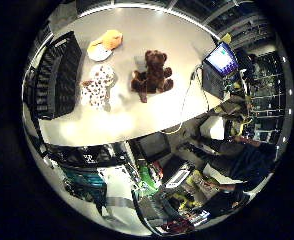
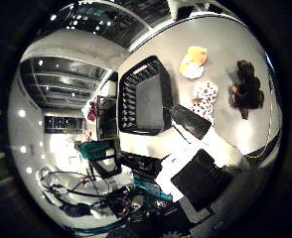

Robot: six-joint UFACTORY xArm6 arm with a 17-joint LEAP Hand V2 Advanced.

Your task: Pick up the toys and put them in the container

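Observation:
Three toys lie on the light table (image 1: 177, 40): a brown teddy bear (image 1: 152, 73), a white spotted plush toy (image 1: 97, 87) and a yellow-orange plush toy (image 1: 105, 44). The black slatted container (image 1: 57, 75) stands on the table beside the spotted and yellow toys. The thumb side view also shows the container (image 2: 144, 94), the yellow toy (image 2: 194, 61), the spotted toy (image 2: 204, 96) and the bear (image 2: 247, 84). My hand (image 2: 206, 159) is well above the table and away from all of them. Its white and black fingers (image 2: 191, 121) reach out fairly straight.
An open laptop (image 1: 222, 60) stands at the table's edge past the bear. Shelving and cluttered equipment (image 1: 187, 185) surround the table beyond its near edge. A teal and white piece of equipment shows at the little finger side view's edge.

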